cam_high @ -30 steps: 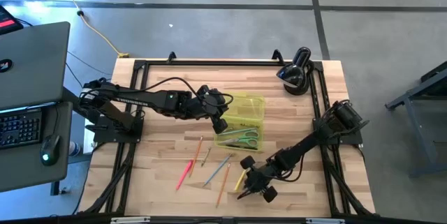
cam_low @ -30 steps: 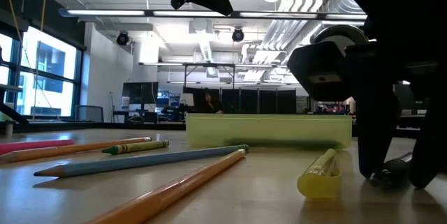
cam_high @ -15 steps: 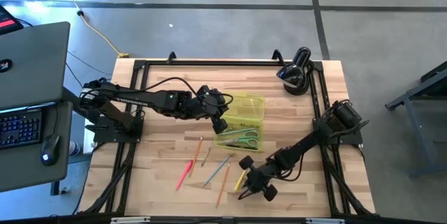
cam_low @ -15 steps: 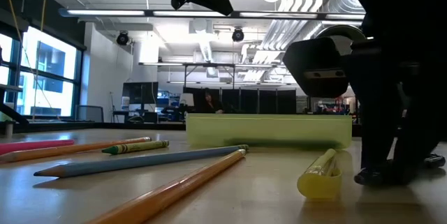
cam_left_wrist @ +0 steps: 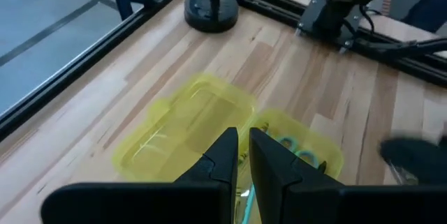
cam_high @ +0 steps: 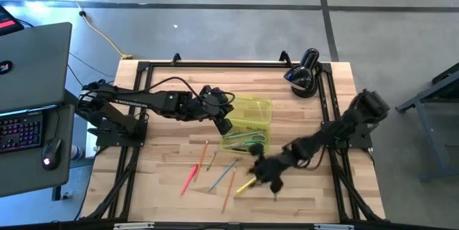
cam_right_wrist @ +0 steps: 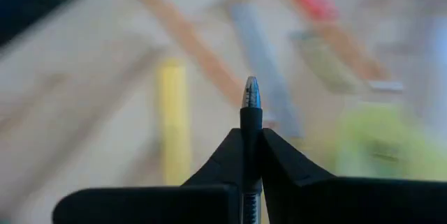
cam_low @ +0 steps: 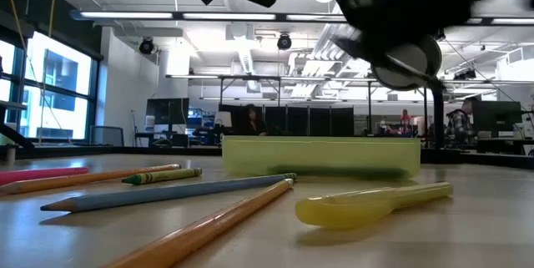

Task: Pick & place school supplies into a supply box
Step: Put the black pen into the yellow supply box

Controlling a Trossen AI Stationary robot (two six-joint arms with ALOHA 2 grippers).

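Note:
The supply box [cam_high: 247,124] lies open at mid table, a translucent yellow-green case with green-handled scissors [cam_high: 251,142] in its near half. Loose school supplies lie on the table nearer the front: a pink pen [cam_high: 190,178], a grey-blue pencil [cam_high: 222,175], an orange pencil [cam_high: 229,190] and a yellow pen [cam_high: 246,185]. My right gripper [cam_high: 267,171] hangs blurred just right of the yellow pen, shut on a black pen [cam_right_wrist: 250,102]. My left gripper [cam_high: 226,126] hovers high over the box's left edge, its fingers [cam_left_wrist: 227,154] a narrow gap apart with nothing between them. My right gripper pinches the black pen's barrel [cam_right_wrist: 249,130] between its two fingers. The pen's pointed end [cam_right_wrist: 250,88] sticks out past the fingertips. The pen is lifted clear of the table, above the yellow pen [cam_right_wrist: 173,119] and the pencils.
A black rounded device [cam_high: 305,76] stands at the table's far right corner. A black frame rail [cam_high: 326,115] runs along the table's edges. An orange pencil [cam_high: 204,151] and a green crayon [cam_high: 211,160] lie left of the box. A laptop [cam_high: 29,65] sits beyond the table's left side.
My right gripper has shut on the black pen on the table near the front right, then risen quickly with it and gone toward the box. The yellow pen has been knocked and turned about on the table; it now lies more crosswise.

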